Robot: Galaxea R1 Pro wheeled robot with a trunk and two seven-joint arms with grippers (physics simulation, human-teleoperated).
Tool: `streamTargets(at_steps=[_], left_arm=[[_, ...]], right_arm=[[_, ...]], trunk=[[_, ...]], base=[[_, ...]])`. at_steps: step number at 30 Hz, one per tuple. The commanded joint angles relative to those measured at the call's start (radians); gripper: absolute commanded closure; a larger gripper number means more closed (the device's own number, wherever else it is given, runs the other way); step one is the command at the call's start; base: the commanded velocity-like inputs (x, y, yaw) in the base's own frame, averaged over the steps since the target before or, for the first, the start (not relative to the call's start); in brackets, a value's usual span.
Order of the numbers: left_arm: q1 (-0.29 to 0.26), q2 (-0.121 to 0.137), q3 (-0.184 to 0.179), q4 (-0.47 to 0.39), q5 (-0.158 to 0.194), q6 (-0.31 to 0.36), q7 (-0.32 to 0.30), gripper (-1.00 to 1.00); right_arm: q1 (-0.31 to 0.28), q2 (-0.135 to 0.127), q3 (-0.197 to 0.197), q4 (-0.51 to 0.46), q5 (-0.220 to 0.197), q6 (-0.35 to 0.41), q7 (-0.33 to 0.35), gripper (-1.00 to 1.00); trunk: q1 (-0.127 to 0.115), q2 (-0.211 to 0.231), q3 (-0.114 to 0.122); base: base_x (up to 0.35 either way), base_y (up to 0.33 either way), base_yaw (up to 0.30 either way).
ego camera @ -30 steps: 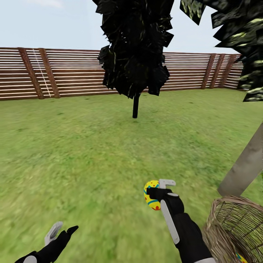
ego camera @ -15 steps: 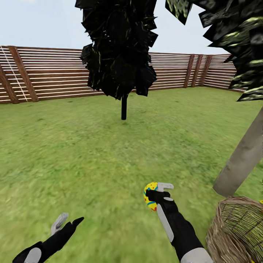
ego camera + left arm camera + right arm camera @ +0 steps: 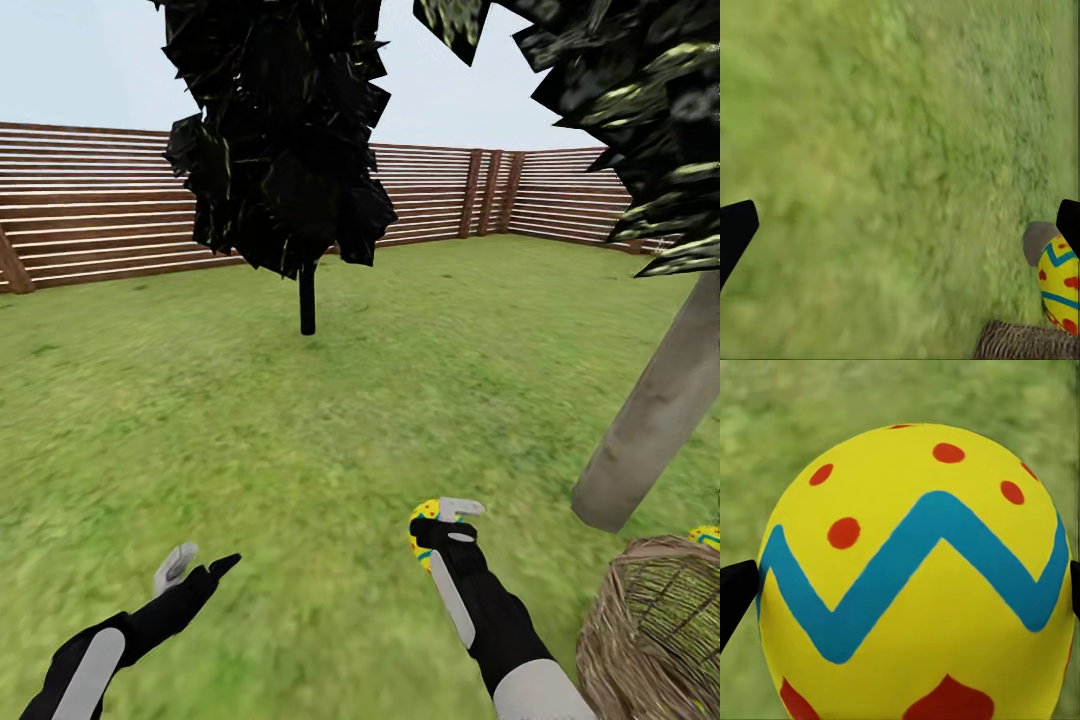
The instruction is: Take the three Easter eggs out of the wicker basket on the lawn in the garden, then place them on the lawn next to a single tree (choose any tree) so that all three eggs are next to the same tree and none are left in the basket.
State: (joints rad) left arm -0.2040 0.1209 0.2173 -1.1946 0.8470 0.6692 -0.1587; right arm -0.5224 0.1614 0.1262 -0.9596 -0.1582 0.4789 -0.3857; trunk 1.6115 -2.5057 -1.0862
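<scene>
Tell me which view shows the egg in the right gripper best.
The right wrist view: the held Easter egg sits close up between the fingers, blue zigzag and red dots clear. The head view shows a yellow sliver past the right gripper; the left wrist view catches it at the edge.

Yellow Easter egg with blue zigzag and red dots, held above the lawn, just beside the wicker basket, another egg at the basket's far rim, pale tree trunk just behind

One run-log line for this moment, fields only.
right claw: shut on Easter egg, above lawn | left claw: open, empty | wicker basket: beside pale tree trunk
</scene>
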Motion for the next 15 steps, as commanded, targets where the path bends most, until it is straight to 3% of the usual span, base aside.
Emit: streamTargets(at_steps=[1,5,10,15], left_arm=[[0.001,-0.001,0.001,-0.001,0.002,0.006,-0.004,-1.0],[0.001,-0.003,-0.04,-0.002,0.006,0.007,-0.004,-1.0],[0.004,-0.002,-0.043,-0.002,0.007,0.007,-0.004,-1.0],[0.005,-0.002,-0.044,-0.002,0.006,0.007,-0.004,-1.0]], right_arm=[[-0.001,0.0,0.002,0.002,-0.012,0.003,-0.012,1.0],[-0.005,-0.001,0.001,0.006,-0.012,0.007,-0.016,1.0],[-0.012,-0.002,0.001,0.016,-0.012,0.01,-0.018,1.0],[-0.028,-0.001,0.0,0.047,-0.012,0.009,-0.018,1.0]], trunk=[[0.0,0.0,-0.001],[0.0,0.0,-0.001],[0.0,0.0,-0.001],[0.0,0.0,-0.001]], base=[[0.233,0.261,-0.265],[0.13,0.136,-0.265],[0.011,0.005,-0.265],[0.277,0.0,-0.265]])
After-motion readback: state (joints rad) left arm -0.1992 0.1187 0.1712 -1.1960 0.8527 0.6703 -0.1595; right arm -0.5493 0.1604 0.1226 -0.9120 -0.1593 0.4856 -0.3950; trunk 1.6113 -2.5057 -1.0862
